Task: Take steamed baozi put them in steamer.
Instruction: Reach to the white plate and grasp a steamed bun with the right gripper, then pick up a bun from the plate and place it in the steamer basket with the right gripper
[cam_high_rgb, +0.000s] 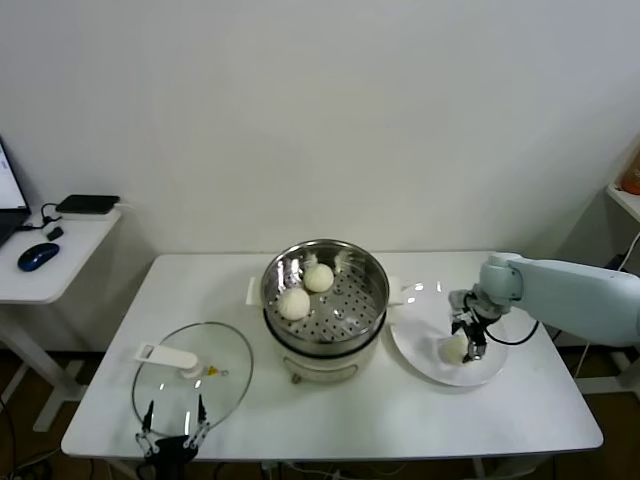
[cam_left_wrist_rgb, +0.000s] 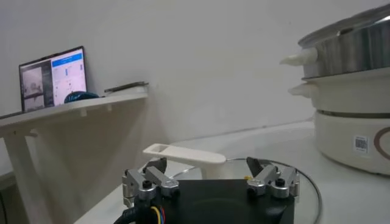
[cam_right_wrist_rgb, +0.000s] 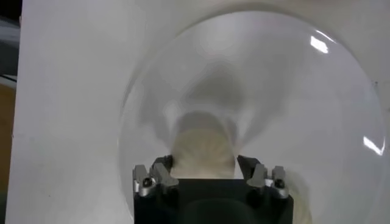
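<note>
The steamer (cam_high_rgb: 372, 272) stands mid-table on its white pot base, and two steamed baozi (cam_high_rgb: 318, 277) (cam_high_rgb: 294, 303) lie on its perforated bottom. Right of it is a white plate (cam_high_rgb: 420, 330) with two more baozi (cam_high_rgb: 454, 347) on it. My right gripper (cam_high_rgb: 468, 340) is down on the plate. In the right wrist view one of these baozi (cam_right_wrist_rgb: 204, 149) sits between the open fingers of the right gripper (cam_right_wrist_rgb: 204, 164). My left gripper (cam_high_rgb: 172, 425) is parked open at the table's front left edge. In the left wrist view the left gripper (cam_left_wrist_rgb: 206, 167) holds nothing.
A glass lid (cam_high_rgb: 215, 385) with a white handle (cam_high_rgb: 165, 357) lies flat at the front left, just beyond the left gripper. A small side desk (cam_high_rgb: 60, 260) with a mouse and laptop stands to the far left. A shelf edge (cam_high_rgb: 625, 195) shows at the right.
</note>
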